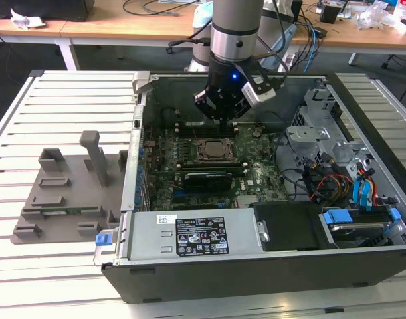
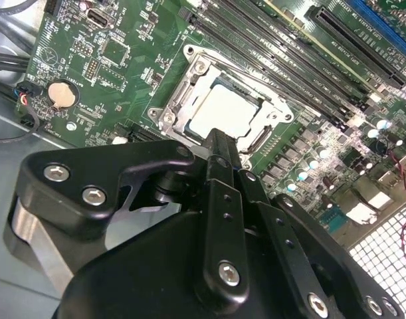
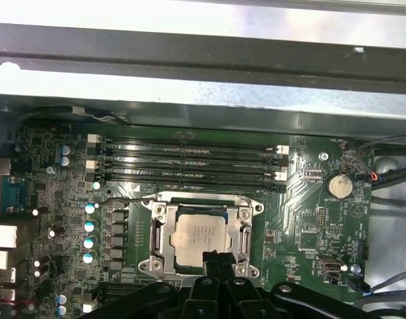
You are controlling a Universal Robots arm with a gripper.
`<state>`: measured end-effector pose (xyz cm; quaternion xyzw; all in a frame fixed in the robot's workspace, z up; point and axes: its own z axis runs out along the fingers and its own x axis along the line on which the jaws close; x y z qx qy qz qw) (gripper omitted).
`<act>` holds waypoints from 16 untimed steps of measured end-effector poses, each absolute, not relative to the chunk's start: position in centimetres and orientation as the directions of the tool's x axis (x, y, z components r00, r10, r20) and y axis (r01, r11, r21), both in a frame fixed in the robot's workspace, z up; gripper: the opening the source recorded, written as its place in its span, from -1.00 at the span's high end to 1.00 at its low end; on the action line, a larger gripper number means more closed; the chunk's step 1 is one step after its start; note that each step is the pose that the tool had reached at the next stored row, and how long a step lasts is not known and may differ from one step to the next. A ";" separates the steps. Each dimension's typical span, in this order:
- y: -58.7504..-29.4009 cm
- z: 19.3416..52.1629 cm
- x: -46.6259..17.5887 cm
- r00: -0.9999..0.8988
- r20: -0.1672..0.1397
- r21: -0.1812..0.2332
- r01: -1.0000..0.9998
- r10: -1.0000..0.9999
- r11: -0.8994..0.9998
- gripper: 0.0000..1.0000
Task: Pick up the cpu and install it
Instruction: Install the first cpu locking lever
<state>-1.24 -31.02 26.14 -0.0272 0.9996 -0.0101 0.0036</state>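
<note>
The cpu lies flat inside the metal-rimmed socket frame on the green motherboard, silver top up. In the second wrist view the cpu shows just past my fingertips. My gripper hangs over the open computer case, slightly behind the cpu and above it. In both wrist views the black fingers sit pressed together, with nothing between them; the gripper's tip stands at the socket's edge, apart from the chip.
The case wall surrounds the board. A long black graphics card lies in front of the socket, empty memory slots behind it. Drive cages and cables crowd the exterior view's right. A grey fixture sits outside on the slatted table.
</note>
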 end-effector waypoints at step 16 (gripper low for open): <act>-30.9 26.2 -3.6 -0.998 -0.007 -0.020 -0.054 -0.054 0.998 0.79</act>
